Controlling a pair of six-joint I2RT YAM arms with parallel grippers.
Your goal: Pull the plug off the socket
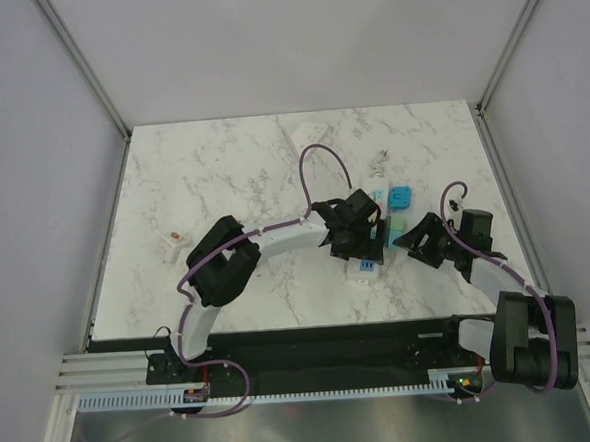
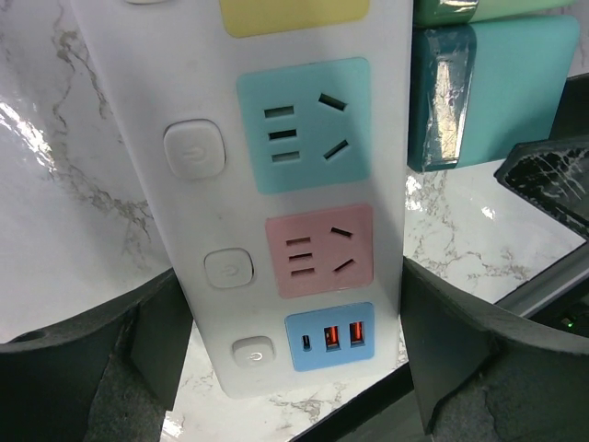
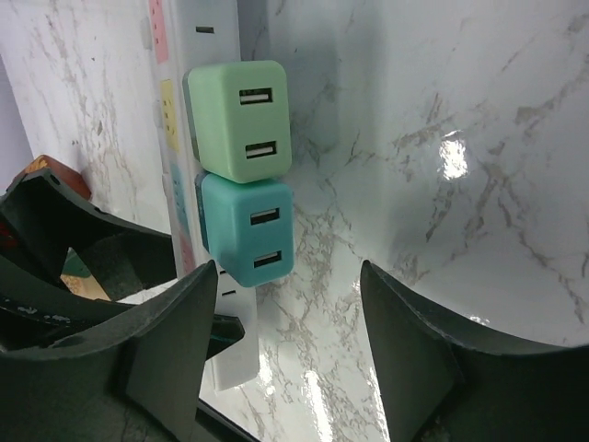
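The strip (image 2: pixel 294 198) lies on the table (image 3: pixel 479 138) in front of the arms. Two plugs sit side by side in its edge: the teal plug (image 3: pixel 248 230) nearer the arms, the green plug (image 3: pixel 239 120) touching it on the far side.

**Gripper state**
- The left gripper (image 1: pixel 351 230) clasps the strip across its width, a finger against each long edge.
- The right gripper (image 3: pixel 287 269) is spread and holds nothing. The teal plug lies just beyond its fingertips, so this appears to be the one to pull.

**Step in hand: seating the right gripper on the teal plug**
1. Advance until both fingers cover the plug's side faces, well past the corners.
2. Keep clear of the green plug; it leaves no gap on that side.
3. Clench fully before pulling.
4. Pull straight out, away from the strip's edge. A tilted pull would likely bind the prongs.
5. Keep the strip pinned throughout.

**Not visible**
- The prongs and how deeply they seat.
- The strip's far end, cut off in the left wrist view.
- Most of the strip from above, where the left arm covers it.
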